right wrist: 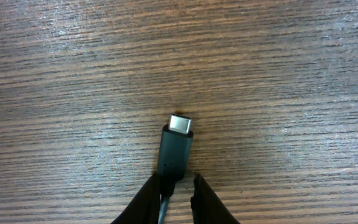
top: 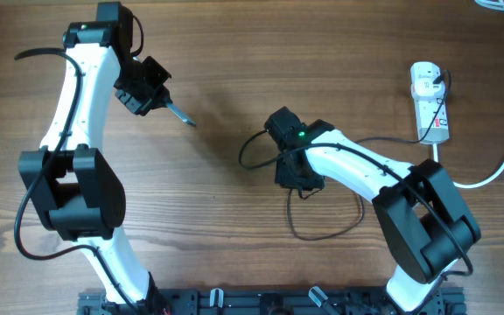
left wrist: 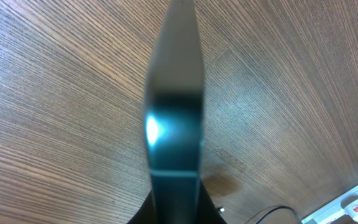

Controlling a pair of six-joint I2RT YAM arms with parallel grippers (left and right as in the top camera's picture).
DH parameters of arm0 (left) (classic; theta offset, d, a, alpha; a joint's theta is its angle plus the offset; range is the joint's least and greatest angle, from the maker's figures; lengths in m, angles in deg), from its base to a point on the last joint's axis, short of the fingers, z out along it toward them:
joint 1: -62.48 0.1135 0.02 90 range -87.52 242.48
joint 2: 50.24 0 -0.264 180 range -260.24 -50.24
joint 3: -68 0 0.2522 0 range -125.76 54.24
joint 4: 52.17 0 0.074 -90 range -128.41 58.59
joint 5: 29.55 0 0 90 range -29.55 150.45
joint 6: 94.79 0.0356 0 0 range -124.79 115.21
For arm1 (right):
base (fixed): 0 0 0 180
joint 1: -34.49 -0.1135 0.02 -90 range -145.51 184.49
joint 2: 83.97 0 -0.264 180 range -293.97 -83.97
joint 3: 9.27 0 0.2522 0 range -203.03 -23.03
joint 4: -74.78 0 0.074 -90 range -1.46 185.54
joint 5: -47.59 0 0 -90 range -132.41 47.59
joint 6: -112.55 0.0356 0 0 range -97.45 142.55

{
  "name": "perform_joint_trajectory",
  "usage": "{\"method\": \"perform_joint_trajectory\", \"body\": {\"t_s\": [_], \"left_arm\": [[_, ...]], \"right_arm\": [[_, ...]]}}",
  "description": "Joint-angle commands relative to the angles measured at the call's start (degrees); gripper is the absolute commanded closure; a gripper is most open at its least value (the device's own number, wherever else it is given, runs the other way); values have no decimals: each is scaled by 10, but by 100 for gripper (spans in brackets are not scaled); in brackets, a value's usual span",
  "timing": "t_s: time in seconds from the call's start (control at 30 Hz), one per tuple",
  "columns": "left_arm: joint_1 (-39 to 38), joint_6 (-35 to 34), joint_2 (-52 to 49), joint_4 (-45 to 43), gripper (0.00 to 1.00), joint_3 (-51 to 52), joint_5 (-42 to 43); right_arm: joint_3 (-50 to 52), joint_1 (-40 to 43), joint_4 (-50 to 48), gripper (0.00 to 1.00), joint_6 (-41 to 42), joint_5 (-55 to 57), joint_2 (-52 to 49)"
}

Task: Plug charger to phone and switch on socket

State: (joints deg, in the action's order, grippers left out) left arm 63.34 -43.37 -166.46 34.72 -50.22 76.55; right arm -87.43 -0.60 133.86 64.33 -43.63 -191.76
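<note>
Closing on the charger (right wrist: pixel 175 149) just behind its connector tip, the right gripper (right wrist: pixel 178 182) is nearly shut. The left gripper (top: pixel 164 102) clasps the phone (left wrist: pixel 173 112) edge-on, projecting ahead of its fingers. The socket (top: pixel 429 103) lies well apart from both grippers.

A wooden table (top: pixel 234 70) fills every view, its top a warm mid-brown with fine darker lines running left to right in the overhead view. In the left wrist view these lines sweep in broad arcs, with a small darker patch (left wrist: pixel 219 182) near the bottom. The light is soft and even, the shadows faint; in the right wrist view a pale sheen (right wrist: pixel 303 146) lies on the wood at right
</note>
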Motion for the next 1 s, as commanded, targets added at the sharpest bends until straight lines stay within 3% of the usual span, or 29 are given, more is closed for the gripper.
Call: {"method": "perform_joint_trajectory", "body": {"t_s": [0.0,0.2,0.27,0.43,0.57,0.8,0.97], "left_arm": [[1,9,19,0,96,-9,-3],[1,9,19,3,96,-9,0],[1,39,19,4,96,-9,38],[1,180,19,-7,96,-9,189],[1,255,19,-11,96,-9,322],[-16,402,19,-10,96,-9,560],[-56,461,19,-10,96,-9,578]], "right_arm": [[8,-2,-5,84,4,-2,-8],[8,-1,-14,89,-11,-1,-8],[5,-1,-25,89,-14,-1,-7],[-23,-1,-19,96,-47,-3,1],[-56,-1,21,96,-61,-11,35],[-86,-1,39,96,-154,-162,148],[-87,-1,38,96,-167,-208,241]]}}
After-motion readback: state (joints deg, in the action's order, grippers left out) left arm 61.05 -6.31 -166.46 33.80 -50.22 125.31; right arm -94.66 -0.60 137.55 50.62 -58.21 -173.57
